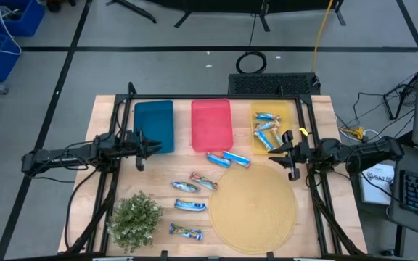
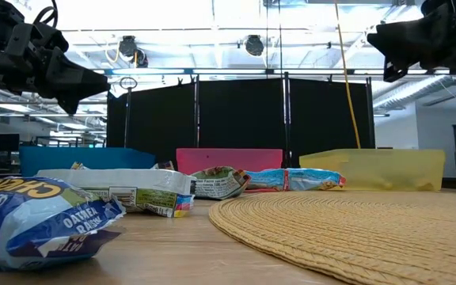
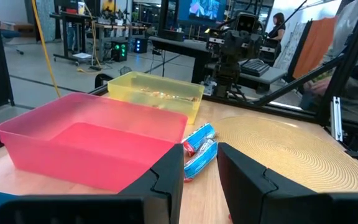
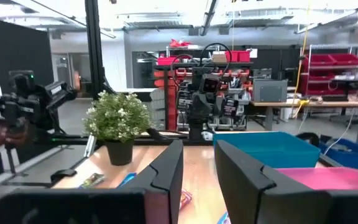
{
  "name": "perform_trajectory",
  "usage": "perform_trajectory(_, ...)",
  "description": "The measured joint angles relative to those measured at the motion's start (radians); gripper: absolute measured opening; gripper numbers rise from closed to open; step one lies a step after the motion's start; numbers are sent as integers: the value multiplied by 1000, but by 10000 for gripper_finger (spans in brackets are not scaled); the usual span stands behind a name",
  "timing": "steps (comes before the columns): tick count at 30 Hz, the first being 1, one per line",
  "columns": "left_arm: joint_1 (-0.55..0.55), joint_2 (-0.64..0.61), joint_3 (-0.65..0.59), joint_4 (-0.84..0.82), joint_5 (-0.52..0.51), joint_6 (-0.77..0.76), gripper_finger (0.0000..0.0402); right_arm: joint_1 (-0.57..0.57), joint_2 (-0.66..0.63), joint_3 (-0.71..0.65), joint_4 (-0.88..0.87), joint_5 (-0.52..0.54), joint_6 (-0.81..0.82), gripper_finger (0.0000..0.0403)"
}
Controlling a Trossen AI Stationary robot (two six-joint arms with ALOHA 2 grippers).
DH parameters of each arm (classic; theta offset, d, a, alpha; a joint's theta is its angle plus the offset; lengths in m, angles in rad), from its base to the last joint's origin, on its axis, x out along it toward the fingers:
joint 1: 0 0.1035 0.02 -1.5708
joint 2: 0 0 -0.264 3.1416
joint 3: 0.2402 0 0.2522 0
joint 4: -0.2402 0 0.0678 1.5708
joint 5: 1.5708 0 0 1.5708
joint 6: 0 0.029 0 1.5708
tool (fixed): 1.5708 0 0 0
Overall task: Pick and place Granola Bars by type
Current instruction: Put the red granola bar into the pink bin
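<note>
Several granola bars in blue-and-white wrappers lie flat on the wooden table: two (image 1: 228, 159) in front of the red bin, also in the left wrist view (image 3: 199, 148), and several more (image 1: 189, 196) between the plant and the round mat. More bars (image 1: 267, 130) lie inside the yellow bin (image 1: 293, 110). My left gripper (image 1: 148, 148) (image 3: 199, 177) hovers open above the table at the blue bin's near right corner. My right gripper (image 1: 284, 152) (image 4: 197, 174) hovers open by the yellow bin's near edge. Neither holds anything.
Three bins stand in a row along the far side: blue (image 1: 154, 125), red (image 1: 211, 125) and yellow. A round woven mat (image 1: 254, 209) covers the near right of the table. A small potted green plant (image 1: 135, 219) stands near left. A black frame (image 1: 216, 98) borders the table.
</note>
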Motion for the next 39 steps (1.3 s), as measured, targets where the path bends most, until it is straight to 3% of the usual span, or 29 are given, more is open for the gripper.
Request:
perform_trajectory(8,0,0,0,12,-29,-38,104,0,1,0,-9,0,0,88)
perform_trajectory(12,0,8,20,99,70,-172,104,0,1,0,-9,0,0,89)
perform_trajectory(15,0,79,91,20,65,-203,104,0,1,0,-9,0,0,89)
perform_trajectory(18,0,245,168,-46,25,-167,104,0,1,0,-9,0,0,89)
perform_trajectory(24,-46,728,418,-15,112,-42,107,0,1,0,-9,0,0,88)
perform_trajectory(29,-135,1089,666,-128,127,132,152,0,1,0,-9,0,0,87)
perform_trajectory(35,-241,1372,930,-401,108,235,219,0,0,0,-10,-1,0,87)
perform_trajectory(39,-300,1489,1066,-595,79,272,234,0,1,0,-10,-1,0,86)
